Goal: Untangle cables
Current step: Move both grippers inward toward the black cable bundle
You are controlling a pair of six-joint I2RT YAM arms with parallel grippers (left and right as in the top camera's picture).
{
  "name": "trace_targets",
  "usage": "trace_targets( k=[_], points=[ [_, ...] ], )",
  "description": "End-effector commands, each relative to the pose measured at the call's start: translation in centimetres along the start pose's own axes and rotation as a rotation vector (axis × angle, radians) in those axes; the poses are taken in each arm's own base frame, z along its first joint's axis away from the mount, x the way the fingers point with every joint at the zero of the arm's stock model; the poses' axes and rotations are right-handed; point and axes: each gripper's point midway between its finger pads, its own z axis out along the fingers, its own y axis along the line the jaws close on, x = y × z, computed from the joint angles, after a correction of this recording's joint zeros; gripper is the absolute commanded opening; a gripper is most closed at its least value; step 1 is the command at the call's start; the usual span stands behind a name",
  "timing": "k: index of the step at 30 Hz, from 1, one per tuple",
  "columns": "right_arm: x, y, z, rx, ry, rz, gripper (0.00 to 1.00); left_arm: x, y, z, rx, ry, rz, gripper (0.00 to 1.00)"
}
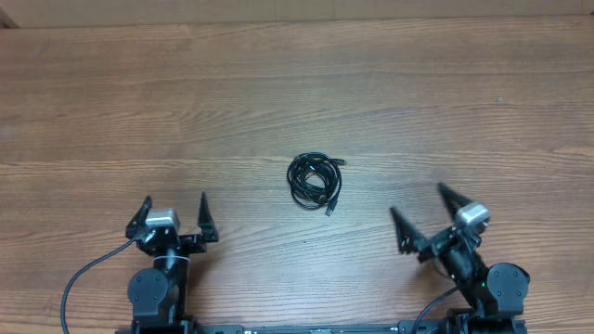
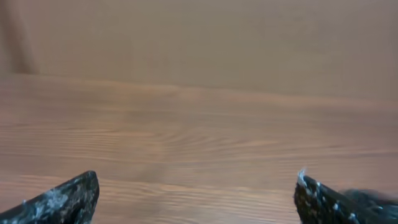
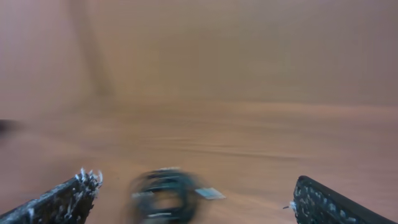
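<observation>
Arms moving at the outset: cables (image 1: pixel 315 182) bunched in one knot, both sets of jaws wide open and empty.

Overhead view puts the cables as a small black coil mid-desk (image 1: pixel 111 111), between the two arms and forward of both, touched by neither. One plug end pokes out at the bundle's lower right; the strand count cannot be read. Left arm (image 1: pixel 160 278) is near the front edge, jaws spread with nothing between them, and its wrist view holds bare wood and a blurred bit of the dark cables at lower right. Right arm (image 1: pixel 478 278) likewise has its jaws spread, angled toward the bundle. Its wrist view shows a blurred dark loop low between the fingers, probably the same cables, though too soft to be sure. Progress judged nil: no cord is separated or laid out. Everything is left to do: the reach, the grasp, and pulling each strand free.
</observation>
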Motion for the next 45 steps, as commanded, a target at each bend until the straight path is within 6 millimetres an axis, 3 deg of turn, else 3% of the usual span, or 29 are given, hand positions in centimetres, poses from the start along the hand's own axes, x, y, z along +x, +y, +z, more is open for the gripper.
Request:
trace_targets(
  k=[1,2,5,10,12,13,16,17,21,22,24,26,29,30,31,33,34,36,39,45],
  points=[
    [0.2,5.2,-0.8,-0.296,0.068,0.282,1.00,-0.3,-6.6,-1.4,0.394,0.056,-0.289,1.00],
    [-0.2,5.3,-0.8,-0.299,0.064,0.347,1.00,-0.1,-8.2,-2.1,0.490,0.105,-0.375,1.00],
    [-2.1,5.6,-0.9,-0.314,-0.010,0.306,1.00,-1.7,-9.4,-2.9,0.575,0.058,-0.366,1.00],
    [-8.8,7.1,-2.4,-0.325,-0.212,0.149,1.00,-10.4,-9.9,-5.2,0.615,-0.267,-0.195,1.00],
    [-12.2,7.0,-3.1,-0.241,-0.266,0.065,1.00,-13.4,-9.6,-6.0,0.564,-0.302,-0.128,1.00],
    [-13.0,6.8,-3.2,-0.207,-0.264,0.047,1.00,-14.3,-9.7,-6.1,0.549,-0.293,-0.102,1.00],
    [-15.3,5.6,-3.5,-0.047,-0.178,0.005,1.00,-16.1,-9.9,-5.9,0.507,-0.129,-0.071,1.00],
    [-15.8,5.1,-3.3,0.014,-0.073,0.001,1.00,-16.5,-10.3,-5.4,0.510,0.009,-0.076,1.00],
    [-15.5,3.9,-2.0,0.071,0.168,0.103,1.00,-17.3,-11.3,-3.7,0.539,0.307,-0.148,1.00],
    [-14.8,3.1,-1.1,0.094,0.289,0.201,1.00,-17.0,-11.6,-2.6,0.536,0.468,-0.197,1.00],
    [-13.7,2.7,-0.2,0.082,0.424,0.317,1.00,-16.1,-12.0,-1.8,0.555,0.629,-0.235,1.00],
    [-13.1,3.1,0.6,0.030,0.503,0.407,1.00,-15.5,-12.9,-1.1,0.600,0.755,-0.308,1.00],
    [-11.7,4.9,2.5,-0.188,0.625,0.623,1.00,-13.5,-15.1,0.4,0.723,0.978,-0.514,1.00],
    [-11.0,4.6,3.1,-0.207,0.658,0.674,1.00,-12.2,-15.3,1.1,0.733,1.029,-0.529,1.00],
    [-9.6,3.8,4.0,-0.196,0.713,0.726,0.96,-9.7,-15.5,2.4,0.712,1.109,-0.506,1.00],
    [-7.1,2.6,4.8,-0.136,0.803,0.769,0.87,-7.0,-15.6,3.3,0.649,1.202,-0.485,1.00],
    [-4.8,1.8,5.2,-0.073,0.889,0.783,0.87,-4.1,-15.6,4.0,0.549,1.297,-0.460,1.00],
    [-1.4,1.0,5.4,0.021,1.018,0.783,0.87,-1.0,-15.5,4.8,0.405,1.390,-0.434,1.00],
    [2.0,0.4,6.0,0.135,1.138,0.824,0.87,2.6,-16.3,6.0,0.309,1.466,-0.419,1.00],
    [4.8,1.1,7.0,0.122,1.233,0.824,0.88,8.2,-18.6,6.2,0.329,1.622,-0.415,1.00]
  ],
)
